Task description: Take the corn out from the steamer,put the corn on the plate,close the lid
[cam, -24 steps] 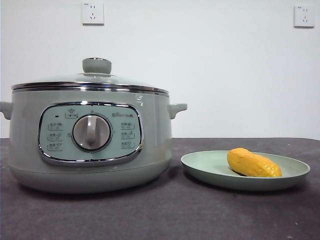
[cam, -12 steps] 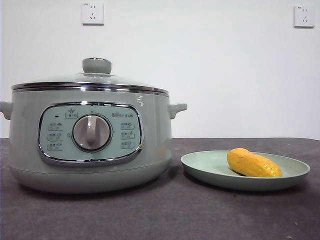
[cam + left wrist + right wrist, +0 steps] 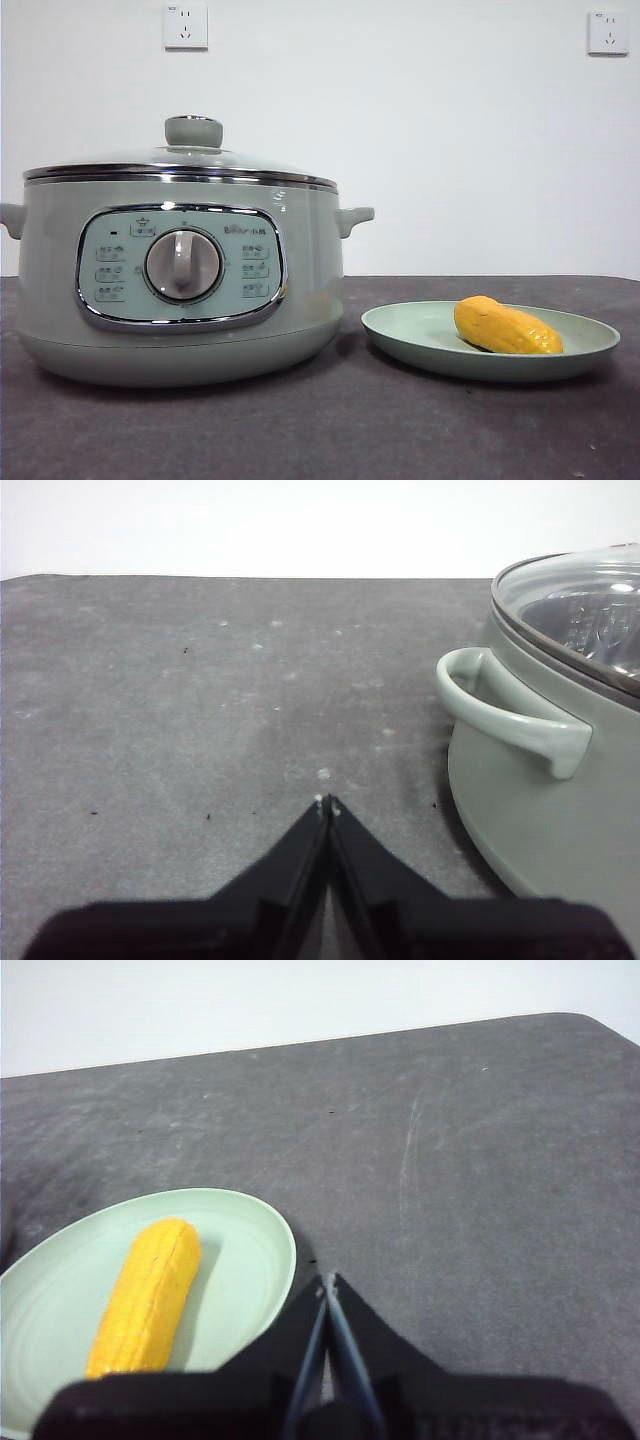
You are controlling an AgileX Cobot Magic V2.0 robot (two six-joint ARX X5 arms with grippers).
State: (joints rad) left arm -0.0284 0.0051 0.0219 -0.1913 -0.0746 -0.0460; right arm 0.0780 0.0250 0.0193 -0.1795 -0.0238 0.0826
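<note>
Black fingers of the left gripper press together at their tips, clenched on nothing, and we see them hang low over the bare grey desk. Beside them stands the steamer, its pale green side handle curving out toward the open desk, with the glass lid seated on its rim.

On the other arm, we find the right gripper in the same state, its fingers clenched and empty, tips meeting just beside the rim of the plate. The corn lies on that plate, lengthwise across its middle, apart from the fingers.

From the front view we see neither arm. The steamer sits on the desk with its chrome-framed panel and grey dial facing us, and the lid is closed on it, its round green knob upright on top. Just beside the pot, the plate rests flat on the desk, and the corn lies in it, one end slightly raised toward the pot. Behind, we see a white wall with two sockets.
</note>
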